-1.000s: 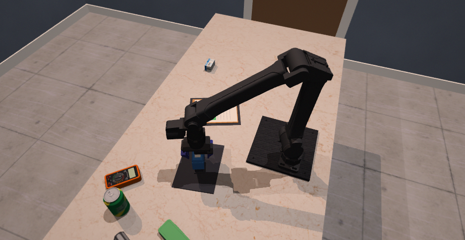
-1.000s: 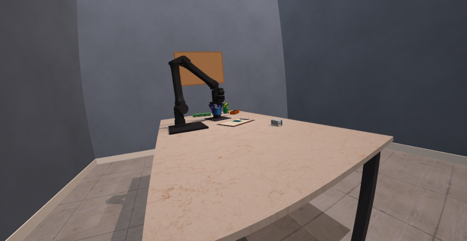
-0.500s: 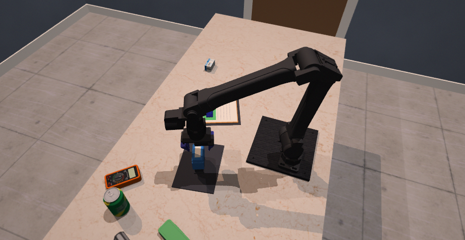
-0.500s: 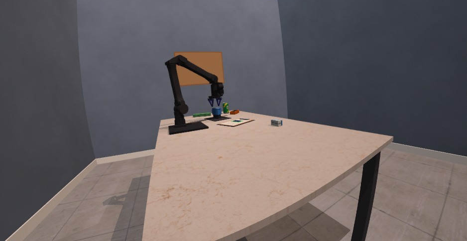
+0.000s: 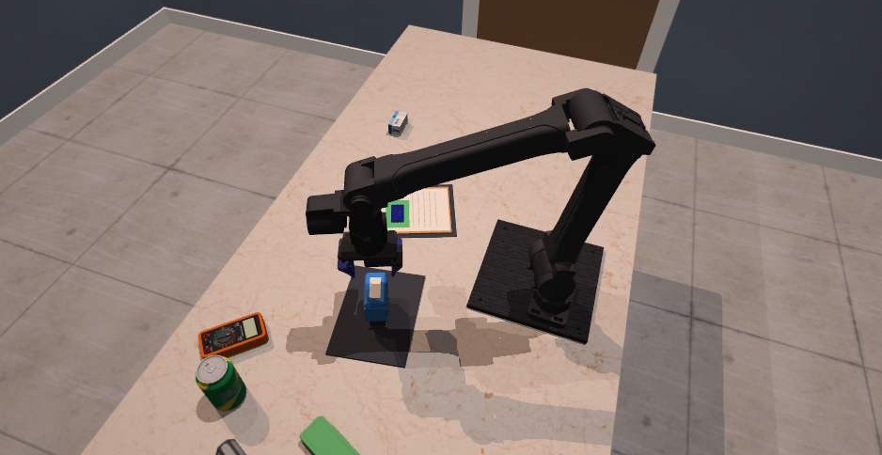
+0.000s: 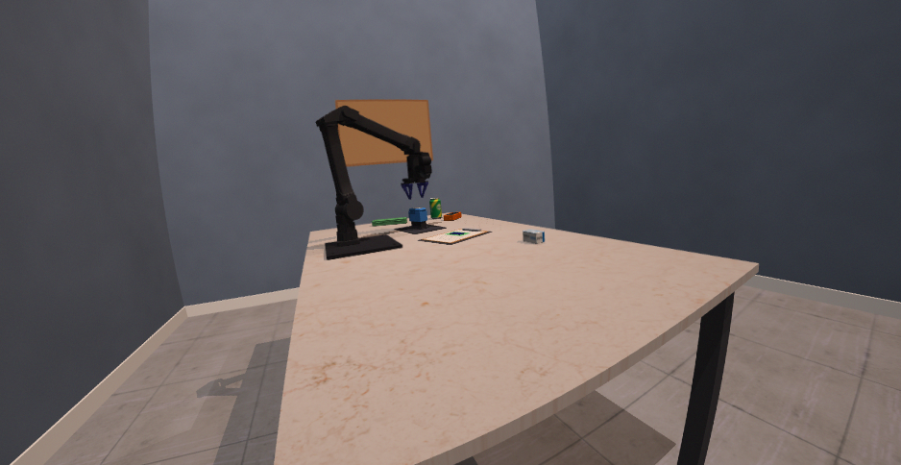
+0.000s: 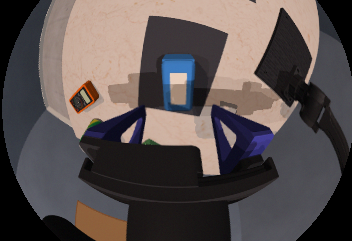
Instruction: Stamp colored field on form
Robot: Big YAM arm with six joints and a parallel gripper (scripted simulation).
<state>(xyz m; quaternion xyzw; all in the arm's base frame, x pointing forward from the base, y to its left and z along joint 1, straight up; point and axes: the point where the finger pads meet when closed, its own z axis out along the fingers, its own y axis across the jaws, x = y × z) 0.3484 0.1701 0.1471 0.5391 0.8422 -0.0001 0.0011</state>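
The blue stamp [image 5: 375, 297] stands upright on the dark mat [image 5: 376, 318]; it also shows in the wrist view [image 7: 178, 81] and in the exterior view [image 6: 416, 215]. My gripper [image 5: 370, 266] hangs open and empty above the stamp, clear of it; its blue fingers spread on either side in the wrist view, and it shows in the exterior view [image 6: 414, 189]. The form [image 5: 424, 210] on its clipboard lies beyond the mat, with a green field holding a dark blue mark [image 5: 399, 212].
An orange multimeter [image 5: 232, 334] and a green can [image 5: 220, 383] lie left of the mat. A green flat object [image 5: 326, 436] is at the front edge. A small box [image 5: 398, 122] lies farther back. The arm's base plate [image 5: 535, 279] is right of the mat.
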